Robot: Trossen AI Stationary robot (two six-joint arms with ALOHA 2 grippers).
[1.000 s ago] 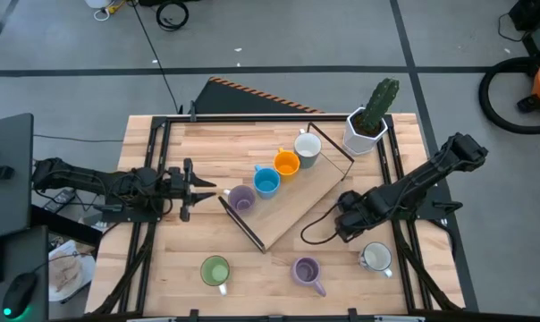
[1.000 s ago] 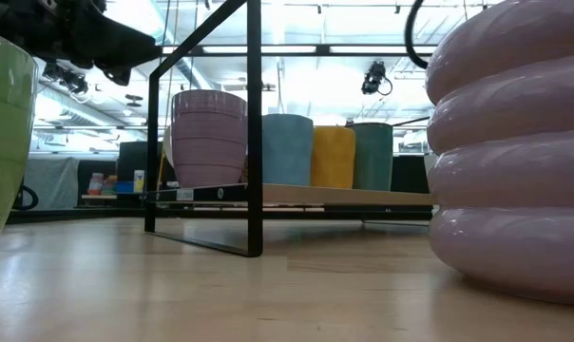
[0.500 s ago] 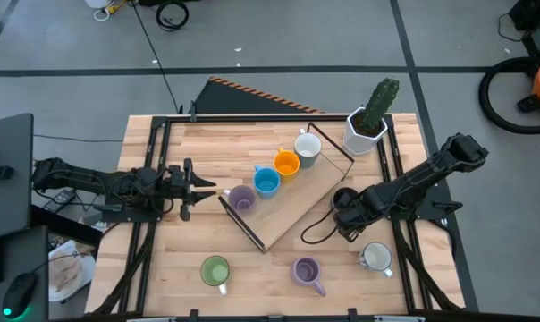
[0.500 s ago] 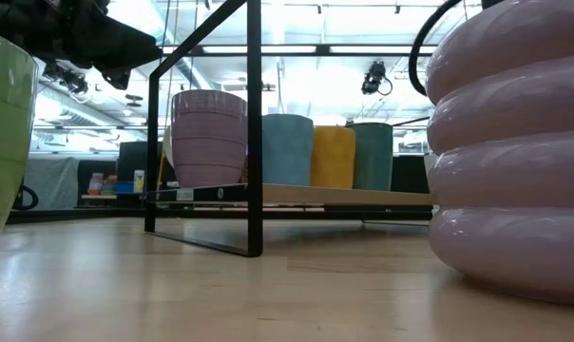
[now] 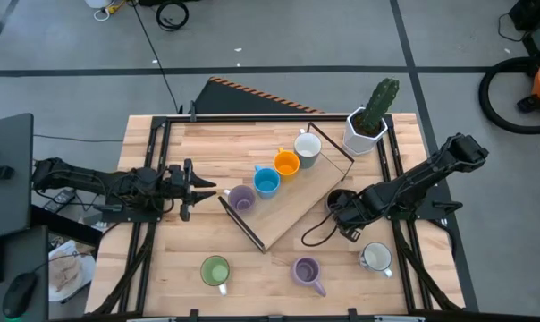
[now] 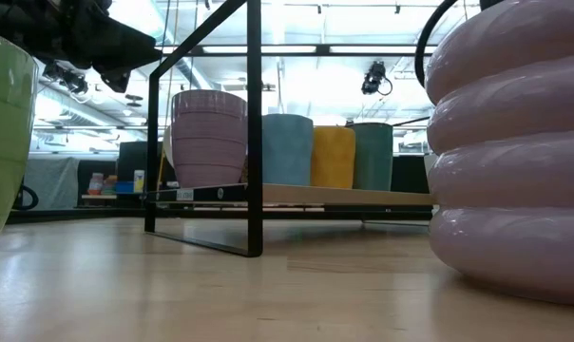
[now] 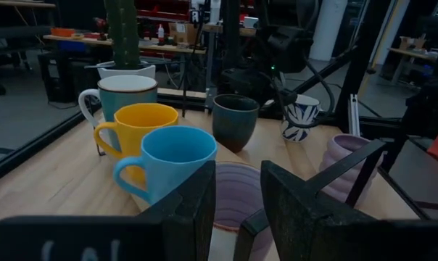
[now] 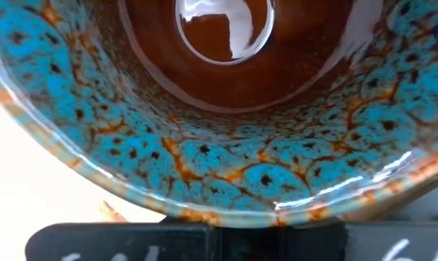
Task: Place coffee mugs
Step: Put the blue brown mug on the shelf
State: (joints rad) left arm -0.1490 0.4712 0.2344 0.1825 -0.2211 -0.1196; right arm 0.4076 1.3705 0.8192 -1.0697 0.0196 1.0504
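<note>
Brown mug point(image 7: 235, 122) upright, mouth up

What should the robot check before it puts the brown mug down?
1. Right tool shut on the dark brown mug: ok.
2. Mug upright: ok.
3. Bare board free on the rack: ok.
4. Left tool out of the way at the table's left side, open: ok.
5. Mug's bottom touching the board: cannot tell.
6. All mugs on the rack: not ok; the green mug waits on the table.
</note>
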